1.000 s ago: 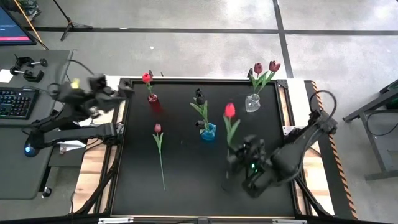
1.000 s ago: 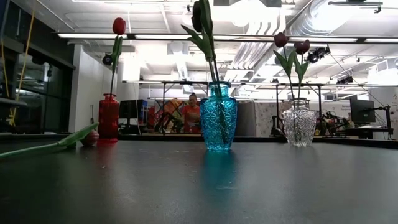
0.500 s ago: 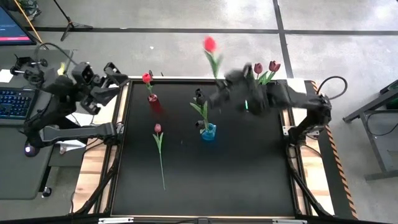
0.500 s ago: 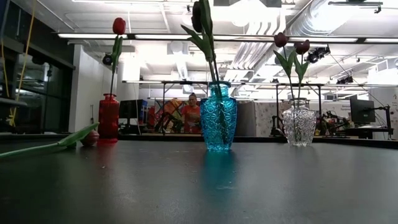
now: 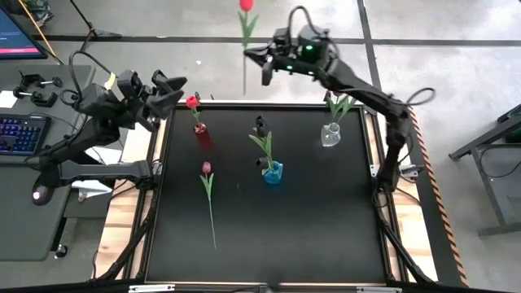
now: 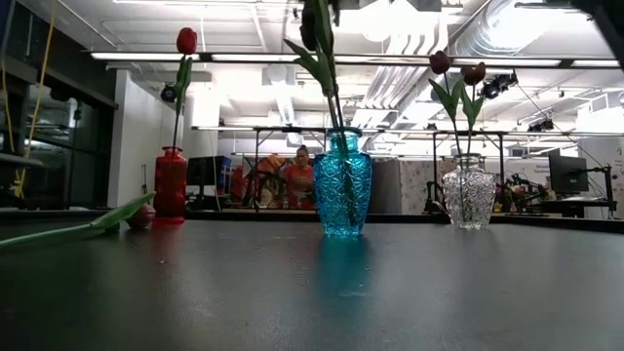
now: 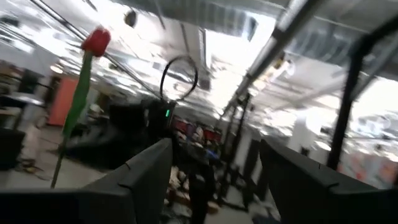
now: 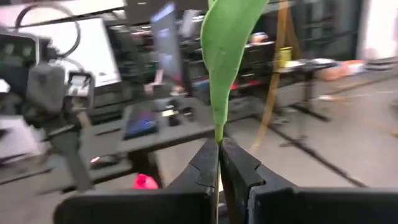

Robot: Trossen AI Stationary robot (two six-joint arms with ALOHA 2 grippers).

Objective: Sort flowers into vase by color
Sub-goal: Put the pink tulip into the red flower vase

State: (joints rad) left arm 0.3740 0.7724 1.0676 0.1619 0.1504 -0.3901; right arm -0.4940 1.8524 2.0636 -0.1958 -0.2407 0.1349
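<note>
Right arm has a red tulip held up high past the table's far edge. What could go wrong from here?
The right gripper pinches the red tulip only by its thin stem, just below the leaves, so it could slip or swing. Lowering it toward the red vase may knock the tulip already standing there, or meet the left gripper hovering close by.

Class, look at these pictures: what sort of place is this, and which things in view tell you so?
Probably a robotics lab or workshop: exposed ceiling ducts and strip lights, a keyboard beside the black table, and a tripod on the concrete floor.
</note>
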